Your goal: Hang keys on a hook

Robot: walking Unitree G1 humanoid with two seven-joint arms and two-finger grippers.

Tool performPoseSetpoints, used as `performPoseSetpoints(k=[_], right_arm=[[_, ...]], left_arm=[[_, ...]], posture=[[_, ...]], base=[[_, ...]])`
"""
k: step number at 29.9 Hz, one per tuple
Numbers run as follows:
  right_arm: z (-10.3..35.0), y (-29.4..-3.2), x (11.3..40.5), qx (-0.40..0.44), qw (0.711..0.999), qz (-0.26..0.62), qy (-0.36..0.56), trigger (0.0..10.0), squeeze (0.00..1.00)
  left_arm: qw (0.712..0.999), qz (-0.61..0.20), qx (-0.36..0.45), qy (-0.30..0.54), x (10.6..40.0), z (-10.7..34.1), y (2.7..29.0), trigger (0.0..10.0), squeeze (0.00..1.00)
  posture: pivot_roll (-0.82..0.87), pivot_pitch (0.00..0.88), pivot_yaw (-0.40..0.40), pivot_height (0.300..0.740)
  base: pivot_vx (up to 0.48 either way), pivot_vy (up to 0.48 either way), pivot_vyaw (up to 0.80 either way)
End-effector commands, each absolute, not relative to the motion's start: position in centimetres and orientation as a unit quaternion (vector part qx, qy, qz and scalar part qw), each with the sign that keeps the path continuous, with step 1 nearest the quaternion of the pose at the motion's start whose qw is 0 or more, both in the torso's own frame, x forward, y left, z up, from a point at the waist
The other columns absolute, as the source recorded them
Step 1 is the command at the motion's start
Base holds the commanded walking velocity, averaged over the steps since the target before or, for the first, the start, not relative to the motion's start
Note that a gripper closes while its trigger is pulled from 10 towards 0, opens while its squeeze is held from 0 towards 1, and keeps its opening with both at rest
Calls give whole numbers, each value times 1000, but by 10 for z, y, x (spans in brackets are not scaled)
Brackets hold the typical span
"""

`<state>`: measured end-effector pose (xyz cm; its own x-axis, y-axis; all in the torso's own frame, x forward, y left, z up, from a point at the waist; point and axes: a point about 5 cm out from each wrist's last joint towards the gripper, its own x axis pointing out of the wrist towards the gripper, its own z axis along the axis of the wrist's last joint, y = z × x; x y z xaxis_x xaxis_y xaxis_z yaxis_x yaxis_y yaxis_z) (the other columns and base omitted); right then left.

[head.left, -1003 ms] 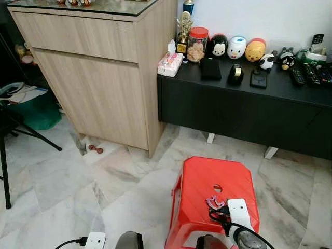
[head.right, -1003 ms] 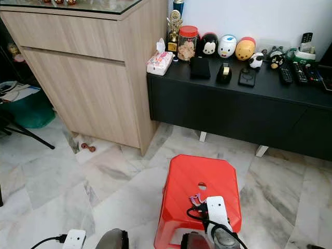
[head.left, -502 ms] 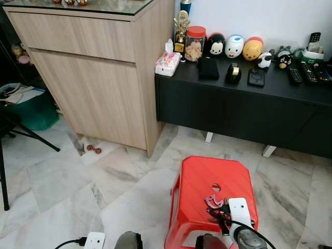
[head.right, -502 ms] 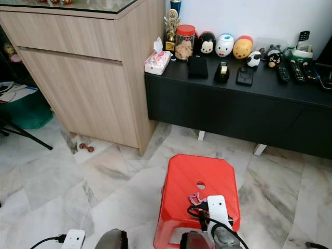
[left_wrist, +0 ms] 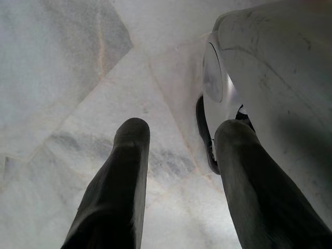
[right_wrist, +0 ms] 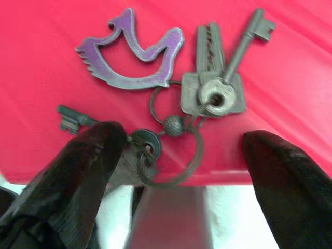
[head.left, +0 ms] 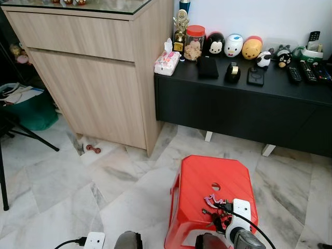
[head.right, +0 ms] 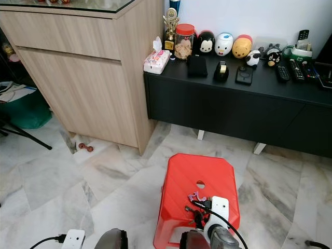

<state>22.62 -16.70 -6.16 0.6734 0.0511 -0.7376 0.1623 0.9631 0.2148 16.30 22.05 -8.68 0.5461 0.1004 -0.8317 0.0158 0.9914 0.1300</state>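
Keys (right_wrist: 176, 109) lie on the stool (head.left: 207, 176), before the sideboard (head.left: 244, 111).

A small bunch of metal keys with a purple bird-shaped fob (head.left: 211, 202) is seen lying on a red plastic stool (head.left: 196, 182), just beside the right end effector (head.left: 217, 216), on marble floor (head.left: 62, 181).

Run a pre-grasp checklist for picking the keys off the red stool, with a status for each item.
1. Keys lie flat on the red stool: ok.
2. Right gripper open, fingers either side of the key ring: ok.
3. Purple bird-shaped fob outside the fingers: ok.
4. Keys near the stool's edge, may slide off: not ok.
5. Hook to hang them on located: cannot tell.
6. Left gripper idle over the floor: ok.
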Motion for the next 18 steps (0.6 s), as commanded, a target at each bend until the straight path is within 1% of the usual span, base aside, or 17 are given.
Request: performPoseSetpoints(k=[1, 18], right_arm=[[-59, -162, 229, 147, 906, -21, 395, 0, 0], [-59, -160, 230, 159, 905, -16, 393, 0, 0]], left_arm=[[873, 17, 69, 483, 158, -89, 218, 10000, 0], [873, 19, 74, 482, 158, -89, 220, 10000, 0]], posture=[[117, 96, -30, 630], [120, 96, -27, 630]], base=[[0, 0, 0], [0, 0, 0]])
